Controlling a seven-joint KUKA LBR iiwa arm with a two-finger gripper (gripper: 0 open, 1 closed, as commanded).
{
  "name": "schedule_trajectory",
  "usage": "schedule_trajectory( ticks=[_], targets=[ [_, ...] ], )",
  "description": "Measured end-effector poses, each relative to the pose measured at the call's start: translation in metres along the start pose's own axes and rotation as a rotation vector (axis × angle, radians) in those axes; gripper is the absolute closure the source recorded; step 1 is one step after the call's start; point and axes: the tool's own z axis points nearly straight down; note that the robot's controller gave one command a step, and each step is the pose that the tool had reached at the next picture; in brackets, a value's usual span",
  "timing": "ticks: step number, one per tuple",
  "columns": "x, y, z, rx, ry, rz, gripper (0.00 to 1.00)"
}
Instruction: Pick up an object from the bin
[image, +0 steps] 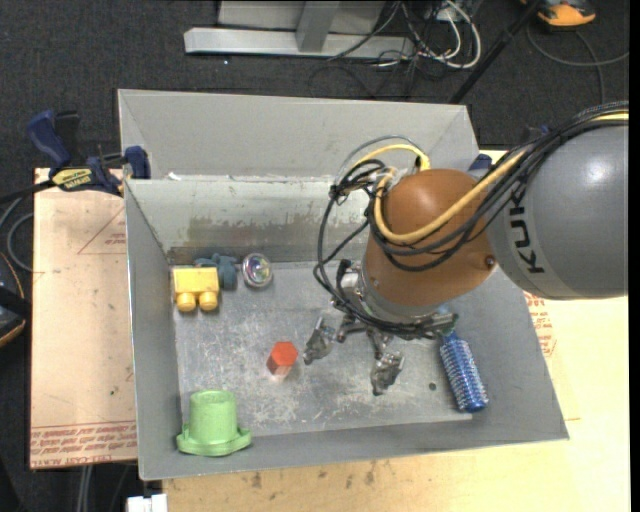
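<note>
Reaching into the bin (250, 215), claw (352, 358) spread wide — red block (283, 357) just beside.

The one camera sits above the grey metal bin (280, 135) and somewhat to one side. It looks down into the bin, so the far wall and the whole floor show. It stands back far enough to take in every rim, and the arm (585, 215) enters from the right.
</note>
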Motion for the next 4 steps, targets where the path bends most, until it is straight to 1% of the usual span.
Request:
schedule_trajectory(
  ticks=[1,2,3,4],
  targets=[
    [0.064,0.006,0.068,0.007,-0.004,-0.057,0.0],
    [0.142,-0.047,-0.016,0.009,0.001,0.042,0.0],
    [0.183,-0.135,0.012,0.006,0.001,0.116,0.0],
    [0.179,-0.091,0.076,-0.006,-0.03,-0.094,0.0]
  ],
)
